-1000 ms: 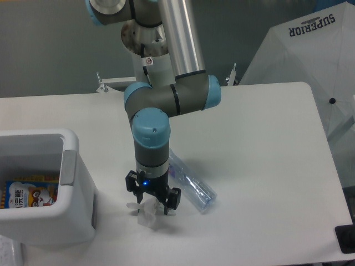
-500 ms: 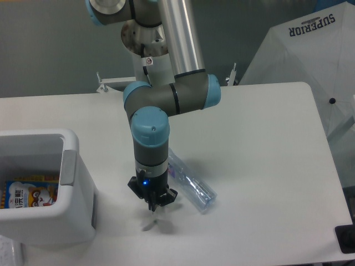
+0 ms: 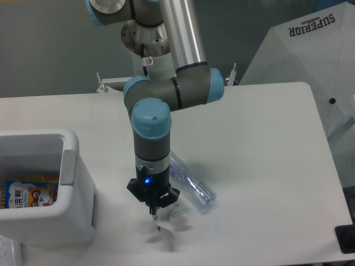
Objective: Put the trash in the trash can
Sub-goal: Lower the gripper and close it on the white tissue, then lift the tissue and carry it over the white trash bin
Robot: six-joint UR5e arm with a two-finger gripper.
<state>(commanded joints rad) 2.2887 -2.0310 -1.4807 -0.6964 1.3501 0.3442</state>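
My gripper (image 3: 155,211) points down at a slant near the table's front edge, its fingers closed together. The crumpled white tissue wad (image 3: 165,228) hangs blurred just below and right of the fingertips, pinched by them and a little off the table. The clear plastic bottle (image 3: 192,186) lies on its side right behind the gripper, partly hidden by the wrist, slanting toward the front right. The white trash can (image 3: 70,166) stands at the left edge, its opening facing up, about a hand's width left of the gripper.
A colourful printed packet (image 3: 22,195) lies inside the bin. A white folded umbrella (image 3: 310,61) stands beyond the table's right edge. A black object (image 3: 345,239) sits at the front right corner.
The open fingers around the tissue wad closed on it. The arm has since shifted slightly right and lifted, and the tissue now dangles under the fingertips.
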